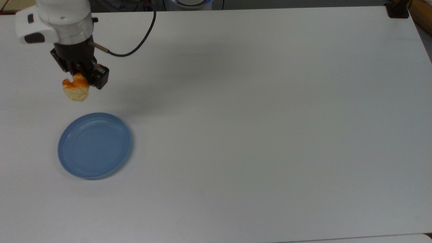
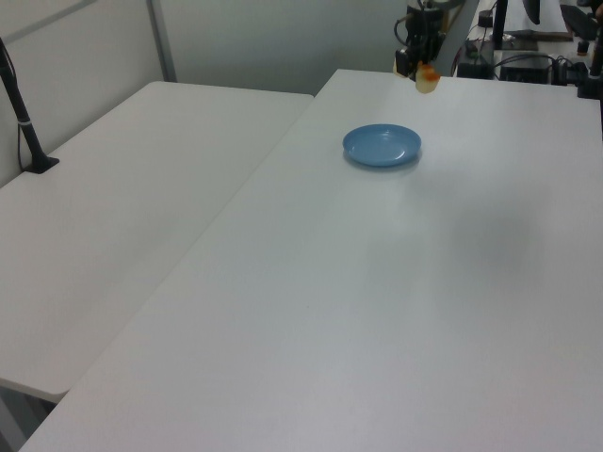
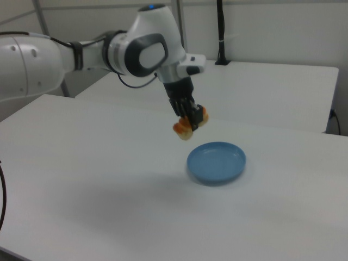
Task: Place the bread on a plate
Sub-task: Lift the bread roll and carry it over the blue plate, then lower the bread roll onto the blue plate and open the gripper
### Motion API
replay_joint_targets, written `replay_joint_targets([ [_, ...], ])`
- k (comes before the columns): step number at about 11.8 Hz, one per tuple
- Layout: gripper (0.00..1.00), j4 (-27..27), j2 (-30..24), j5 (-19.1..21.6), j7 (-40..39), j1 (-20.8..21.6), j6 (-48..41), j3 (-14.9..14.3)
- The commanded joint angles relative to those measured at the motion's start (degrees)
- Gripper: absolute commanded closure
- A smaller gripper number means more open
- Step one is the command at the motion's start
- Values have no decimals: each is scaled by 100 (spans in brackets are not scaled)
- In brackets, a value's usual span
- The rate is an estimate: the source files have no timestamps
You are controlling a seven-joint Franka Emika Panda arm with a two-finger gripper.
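The black two-finger gripper [image 1: 82, 78] is clamped on the small cream, orange-glazed bread roll [image 1: 76, 90], hiding its upper end, above the white table [image 1: 256, 118] near the round light-blue plastic plate [image 1: 94, 145].

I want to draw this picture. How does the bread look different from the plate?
The bread is small, lumpy, cream with orange patches; the plate is much wider, round, smooth and light blue. The bread hangs in the air, pinched by the gripper; the plate lies flat on the white table. The bread is solid; the plate is a shallow dish with nothing in it.
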Motion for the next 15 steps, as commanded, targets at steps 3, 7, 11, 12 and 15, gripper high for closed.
replay_joint_targets([
  [3, 88, 175, 939, 162, 475, -43, 932, -34],
  [7, 88, 210, 1572, 153, 1196, 1, 1837, -16],
  [11, 73, 202, 1714, 153, 1338, -7, 2243, -16],
  [12, 63, 193, 1714, 153, 1338, 1, 2244, -16],
  [15, 0, 167, 1714, 153, 1356, 10, 2235, -7],
])
